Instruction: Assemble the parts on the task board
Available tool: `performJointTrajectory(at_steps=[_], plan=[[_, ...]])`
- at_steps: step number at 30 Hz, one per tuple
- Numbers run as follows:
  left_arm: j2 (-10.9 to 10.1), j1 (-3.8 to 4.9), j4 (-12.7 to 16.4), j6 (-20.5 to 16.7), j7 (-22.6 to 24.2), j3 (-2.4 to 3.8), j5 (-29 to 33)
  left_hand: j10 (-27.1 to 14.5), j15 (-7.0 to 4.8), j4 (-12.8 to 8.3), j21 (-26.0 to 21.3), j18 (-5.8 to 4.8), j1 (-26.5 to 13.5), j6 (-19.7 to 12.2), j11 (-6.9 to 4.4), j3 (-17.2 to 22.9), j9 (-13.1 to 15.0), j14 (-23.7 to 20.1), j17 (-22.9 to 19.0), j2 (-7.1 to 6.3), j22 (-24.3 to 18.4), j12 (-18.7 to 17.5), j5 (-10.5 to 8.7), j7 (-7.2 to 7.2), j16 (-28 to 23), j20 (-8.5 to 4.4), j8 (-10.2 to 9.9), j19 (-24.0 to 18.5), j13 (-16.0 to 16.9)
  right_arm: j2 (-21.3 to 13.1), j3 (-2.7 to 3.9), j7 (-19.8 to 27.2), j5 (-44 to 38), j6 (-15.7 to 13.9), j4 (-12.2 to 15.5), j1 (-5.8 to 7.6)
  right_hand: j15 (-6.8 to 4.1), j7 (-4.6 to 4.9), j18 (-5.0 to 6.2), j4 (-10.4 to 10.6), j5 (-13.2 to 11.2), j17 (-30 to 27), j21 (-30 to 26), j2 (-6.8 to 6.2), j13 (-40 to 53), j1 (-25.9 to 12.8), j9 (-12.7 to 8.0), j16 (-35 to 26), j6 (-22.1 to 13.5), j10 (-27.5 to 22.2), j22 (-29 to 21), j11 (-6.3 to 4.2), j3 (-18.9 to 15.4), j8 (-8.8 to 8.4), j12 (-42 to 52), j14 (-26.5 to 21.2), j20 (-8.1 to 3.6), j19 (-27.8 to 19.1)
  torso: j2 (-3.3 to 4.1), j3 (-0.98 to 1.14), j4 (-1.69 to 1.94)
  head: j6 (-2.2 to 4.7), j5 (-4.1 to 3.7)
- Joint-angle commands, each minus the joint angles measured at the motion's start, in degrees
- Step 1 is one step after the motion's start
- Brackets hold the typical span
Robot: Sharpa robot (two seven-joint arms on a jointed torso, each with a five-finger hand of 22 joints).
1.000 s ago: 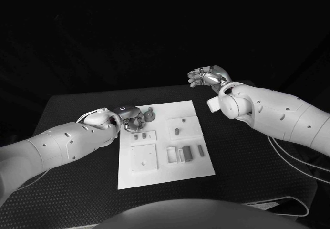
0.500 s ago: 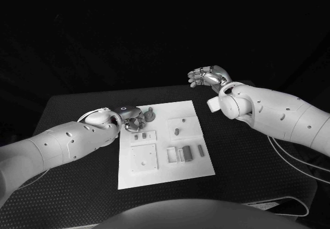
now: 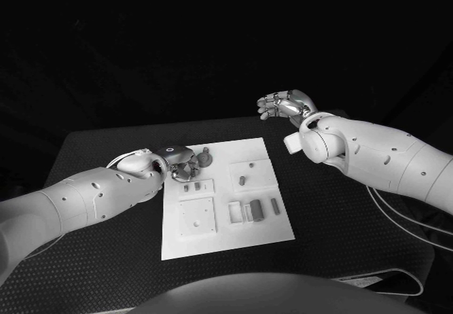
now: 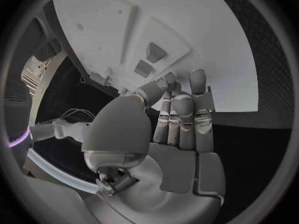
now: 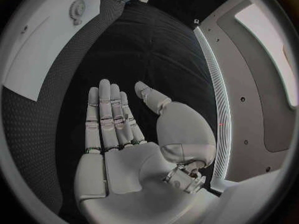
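Note:
The white task board lies in the middle of the black table. My left hand is down at the board's far left corner, its fingers straight and side by side, holding nothing. A round grey gear-like part sits just beside it. Two small grey parts lie on a raised block beyond the fingertips. My right hand is raised past the table's far edge, well clear of the board. Its palm is flat and empty.
Further grey parts lie on the board: two small pieces, a slotted block and several upright bars. A raised square plate sits at the near left. Bare black table surrounds the board.

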Motion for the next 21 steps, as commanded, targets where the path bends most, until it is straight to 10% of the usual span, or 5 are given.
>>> performJointTrajectory(at_steps=[1, 21], plan=[[0.3, -1.25, -0.2, 1.0, 0.2, -0.7, -1.6, 6.9, -0.4, 0.1, -0.2, 0.59, 0.2, 0.5, 1.14, 0.1, -0.1, 0.0, 0.1, 0.29, 0.1, 0.2, 0.33, 0.05, 0.4, -0.47, 0.4, 0.1, 0.0, 0.0, 0.02, 0.6, 0.1, 0.4, 0.1, -0.03, -0.02, 0.23, 0.37, 0.0, 0.0, 0.1, -0.3, 0.44, -0.1, -0.1, -0.1, -0.3, 0.2, 0.5, 0.1, 0.0, -0.4, 0.24, -0.3, 0.4, 0.57, 0.0, 0.02, 0.0, 0.01, 0.0, -0.02], [0.2, -1.79, -1.4, -3.8, 2.4, -0.89, -0.5, 7.2, -0.58, 0.2, -0.4, 0.29, 0.1, 0.7, 0.95, 0.3, -0.4, -0.3, 0.6, 0.11, 0.5, 0.6, 0.36, -0.01, 1.0, -0.77, 0.5, 0.2, 0.6, -0.1, 0.02, 0.6, 0.1, 0.4, 0.1, -0.11, -0.02, 0.23, 0.4, 0.0, 0.0, 0.2, -0.4, 0.47, -0.2, -0.2, -0.1, -0.4, 0.2, 0.5, 0.1, 0.0, -0.4, 0.24, -0.3, 0.5, 0.59, 0.0, 0.0, 0.01, 0.04, 0.0, 0.07]])
